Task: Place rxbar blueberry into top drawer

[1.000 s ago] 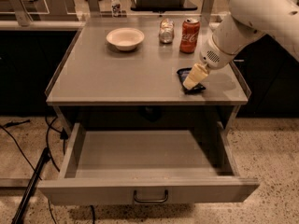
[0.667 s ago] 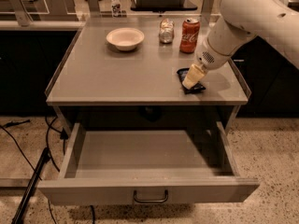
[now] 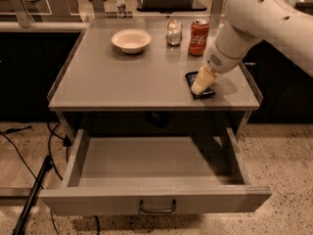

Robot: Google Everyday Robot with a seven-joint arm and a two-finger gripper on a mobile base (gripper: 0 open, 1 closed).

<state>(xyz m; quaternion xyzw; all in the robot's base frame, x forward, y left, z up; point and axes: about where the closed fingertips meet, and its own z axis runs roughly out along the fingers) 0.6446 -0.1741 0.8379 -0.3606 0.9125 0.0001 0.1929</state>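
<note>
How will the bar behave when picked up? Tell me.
The bar lies flat and thin on the table, so it is probably light and unlikely to roll. Its dark wrapper looks thin, so it may crumple or slip. The end effector is right over it, near the table's front corner.

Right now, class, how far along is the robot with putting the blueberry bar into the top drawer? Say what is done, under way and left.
Done: the top drawer stands pulled open. In hand: the gripper is down at the rxbar blueberry, which lies on the table near its front right corner. Left: lift the bar, carry it forward past the table edge and set it in the drawer.
</note>
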